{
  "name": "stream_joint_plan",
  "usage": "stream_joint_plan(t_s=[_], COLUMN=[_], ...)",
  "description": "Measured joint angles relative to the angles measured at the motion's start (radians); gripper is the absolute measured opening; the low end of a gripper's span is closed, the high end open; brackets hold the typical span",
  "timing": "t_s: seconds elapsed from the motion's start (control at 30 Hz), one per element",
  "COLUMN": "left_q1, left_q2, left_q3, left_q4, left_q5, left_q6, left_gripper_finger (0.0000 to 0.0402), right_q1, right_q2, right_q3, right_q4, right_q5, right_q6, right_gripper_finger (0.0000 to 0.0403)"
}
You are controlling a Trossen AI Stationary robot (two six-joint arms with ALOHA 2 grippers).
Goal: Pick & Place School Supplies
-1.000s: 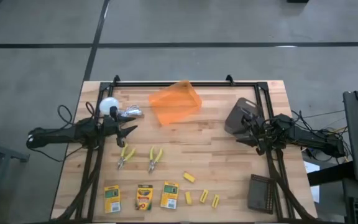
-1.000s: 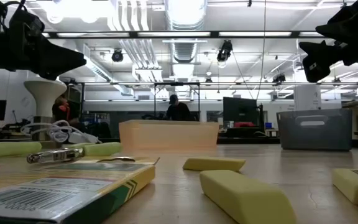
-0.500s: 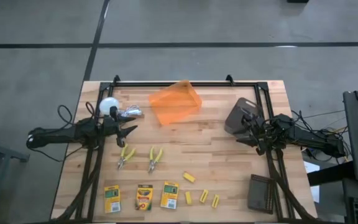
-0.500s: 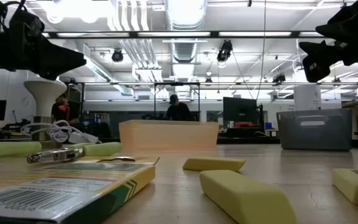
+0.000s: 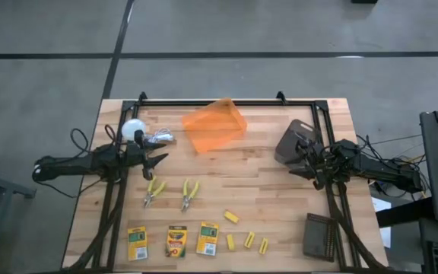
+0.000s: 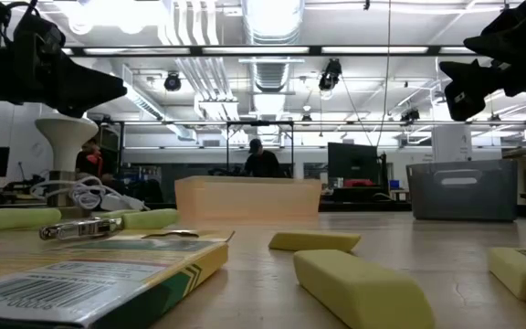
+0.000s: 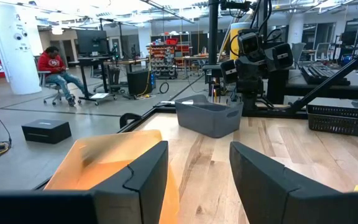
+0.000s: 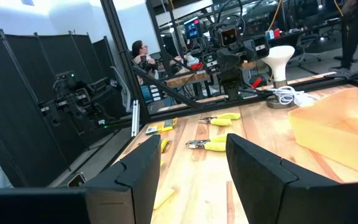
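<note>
On the wooden table (image 5: pixel 265 171) nothing has yet been picked up, so by my reading the task is at its very start. Along the near edge lie three crayon boxes (image 5: pixel 176 240) in a row, with four small yellow blocks (image 5: pixel 247 239) just beside them on the right. Two yellow-handled pliers (image 5: pixel 172 192) rest a little farther in, between the boxes and the orange bin (image 5: pixel 214 125). That bin sits near the far edge and looks empty, though its tinted walls make this hard to confirm; it seems the likely place for the supplies. The left gripper (image 5: pixel 157 159) hangs above the table's left side, jaws parted and holding nothing. The right gripper (image 5: pixel 298 160) hovers at the right side near a grey tray (image 5: pixel 293 141), likewise spread and empty. All nine items remain to be moved.
</note>
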Motion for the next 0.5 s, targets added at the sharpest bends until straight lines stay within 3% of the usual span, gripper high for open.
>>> stream_joint_plan(t_s=[0.2,0.5], left_q1=[0.0,0.0], left_q2=[0.0,0.0], left_q3=[0.0,0.0], left_q4=[0.0,0.0], left_q5=[0.0,0.0], left_q6=[0.0,0.0], left_gripper_finger=[0.0179,0.0179], right_q1=[0.0,0.0], right_q2=[0.0,0.0], right_q3=[0.0,0.0], right_q4=[0.0,0.0], right_q5=[0.0,0.002], right_q6=[-0.154,-0.159], right_gripper_finger=[0.0178,0.0178])
